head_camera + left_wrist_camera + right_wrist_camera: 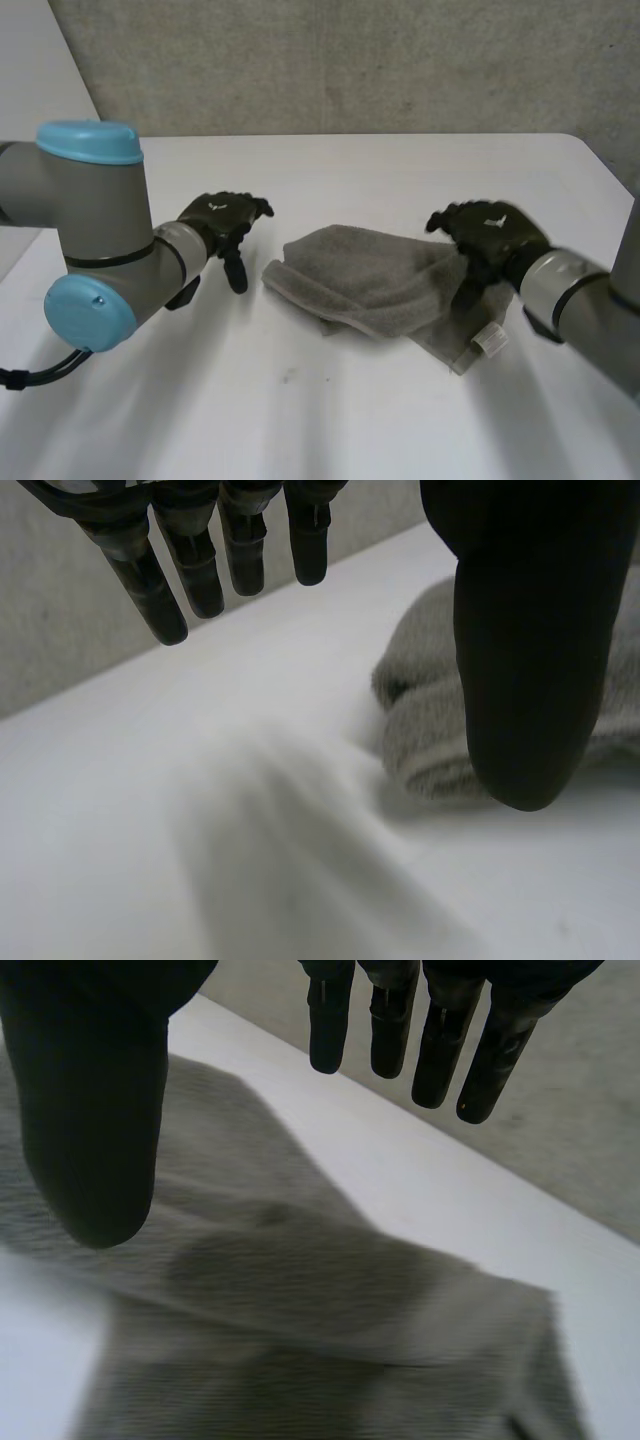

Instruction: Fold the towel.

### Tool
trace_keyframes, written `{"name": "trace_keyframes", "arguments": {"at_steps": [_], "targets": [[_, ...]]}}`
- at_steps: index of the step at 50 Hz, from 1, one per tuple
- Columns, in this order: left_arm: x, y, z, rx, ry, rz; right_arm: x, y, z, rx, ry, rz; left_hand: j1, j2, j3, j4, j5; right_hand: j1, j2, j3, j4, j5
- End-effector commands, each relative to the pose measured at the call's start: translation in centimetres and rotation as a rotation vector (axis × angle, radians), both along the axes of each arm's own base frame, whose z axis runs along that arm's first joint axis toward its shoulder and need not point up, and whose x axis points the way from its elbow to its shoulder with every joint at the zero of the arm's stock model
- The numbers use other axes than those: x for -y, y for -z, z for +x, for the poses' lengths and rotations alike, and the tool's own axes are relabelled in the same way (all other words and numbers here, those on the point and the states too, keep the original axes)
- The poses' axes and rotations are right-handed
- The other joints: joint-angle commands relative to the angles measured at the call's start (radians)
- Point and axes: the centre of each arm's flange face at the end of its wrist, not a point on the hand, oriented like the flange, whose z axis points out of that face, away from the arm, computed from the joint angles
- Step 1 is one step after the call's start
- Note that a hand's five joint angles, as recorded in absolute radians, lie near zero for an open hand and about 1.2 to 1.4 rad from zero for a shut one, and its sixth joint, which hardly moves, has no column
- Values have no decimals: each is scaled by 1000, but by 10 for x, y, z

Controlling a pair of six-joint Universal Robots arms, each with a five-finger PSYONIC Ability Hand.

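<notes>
In the head view the grey towel (pixel 370 280) lies rumpled and partly folded on the white table (pixel 300 420), between the two hands. The left hand (pixel 222 222) hangs just beside one end, apart from it. The right hand (pixel 492 238) is over the other end, near a white label (pixel 491 340).

In the left wrist view the left hand (pixel 520 630) is loose, its fingers (pixel 160 590) straight and grasping nothing — the towel (pixel 420 720) lies beside its thumb.

In the right wrist view the right hand (pixel 90 1090) also grasps nothing, its fingers (pixel 440 1050) straight — the towel (pixel 300 1300) spreads under its palm.
</notes>
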Motion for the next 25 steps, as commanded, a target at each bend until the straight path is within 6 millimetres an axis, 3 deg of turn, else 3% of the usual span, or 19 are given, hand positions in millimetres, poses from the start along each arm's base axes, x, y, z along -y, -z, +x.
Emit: {"name": "trace_keyframes", "arguments": {"at_steps": [1, 8, 12, 14, 15, 17, 18, 19, 20, 22, 23, 25], "targets": [[7, 29, 1, -22, 73, 87, -34, 22, 24, 55, -101, 15, 51, 50, 51, 51, 50, 129, 83, 99, 99, 88], [10, 39, -7, -58, 110, 67, -48, 58, 51, 53, -177, 33, 125, 123, 124, 124, 123, 152, 106, 122, 123, 111], [13, 41, -10, -68, 115, 45, -44, 66, 57, 51, -169, 14, 172, 170, 171, 172, 170, 217, 171, 187, 188, 176], [14, 45, -15, -83, 120, 29, -35, 74, 60, 40, -134, -9, 222, 220, 221, 221, 220, 407, 361, 377, 377, 366], [14, 45, -15, -83, 120, 29, -35, 74, 60, 40, -134, -9, 222, 220, 221, 221, 220, 408, 362, 378, 378, 367], [15, 47, -17, -95, 121, 21, -27, 74, 63, 32, -103, -49, 254, 252, 253, 254, 253, 659, 613, 629, 629, 618], [16, 50, -20, -109, 121, 19, -27, 74, 63, 32, -103, -49, 303, 302, 303, 303, 302, 660, 614, 630, 631, 619], [18, 53, -22, -125, 120, 16, -23, 72, 65, 32, -94, -71, 382, 381, 382, 382, 381, 861, 815, 831, 831, 820], [18, 53, -22, -125, 120, 16, -23, 72, 65, 32, -93, -71, 383, 382, 382, 383, 382, 863, 817, 833, 833, 822], [19, 57, -30, -166, 122, 7, -16, 66, 67, 20, -84, -115, 573, 571, 572, 573, 572, 1122, 1076, 1092, 1093, 1081], [19, 57, -30, -167, 122, 7, -16, 66, 67, 20, -84, -115, 574, 572, 573, 574, 573, 1123, 1077, 1093, 1094, 1082], [21, 59, -38, -210, 129, -7, -9, 55, 69, 2, -88, -166, 779, 777, 778, 778, 777, 1123, 1077, 1093, 1094, 1082]]}}
